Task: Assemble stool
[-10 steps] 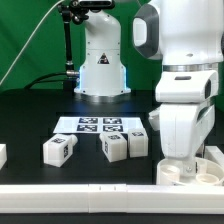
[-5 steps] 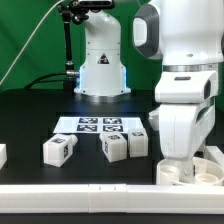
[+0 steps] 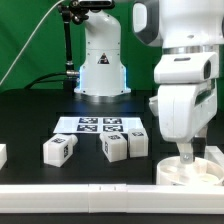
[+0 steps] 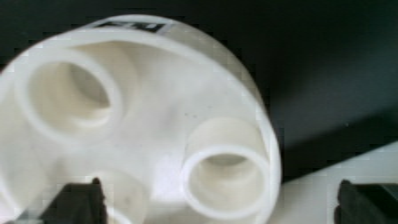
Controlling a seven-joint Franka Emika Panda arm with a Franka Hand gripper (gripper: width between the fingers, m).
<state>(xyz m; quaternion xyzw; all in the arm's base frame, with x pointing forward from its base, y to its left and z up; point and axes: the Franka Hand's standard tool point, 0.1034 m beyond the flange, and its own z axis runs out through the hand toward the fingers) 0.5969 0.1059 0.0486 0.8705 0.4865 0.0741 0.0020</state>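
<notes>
Gripper (image 3: 188,157) hovers low over the round white stool seat (image 3: 176,172), lying at about four o'clock on the table (image 3: 30,120), with fingers (image 4: 71,205) spread wide either side of the rim, having just let go of it and now rising away, while loose legs (image 3: 113,147) wait near seven o'clock.

The seat (image 4: 169,110) is smooth white plastic, faintly glossy; the table (image 3: 30,120) matt black.

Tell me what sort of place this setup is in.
Most likely a robotics lab bench: a black table carrying a marker board of printed tags, tagged white stool legs, and a green backdrop behind the arm's base.
</notes>
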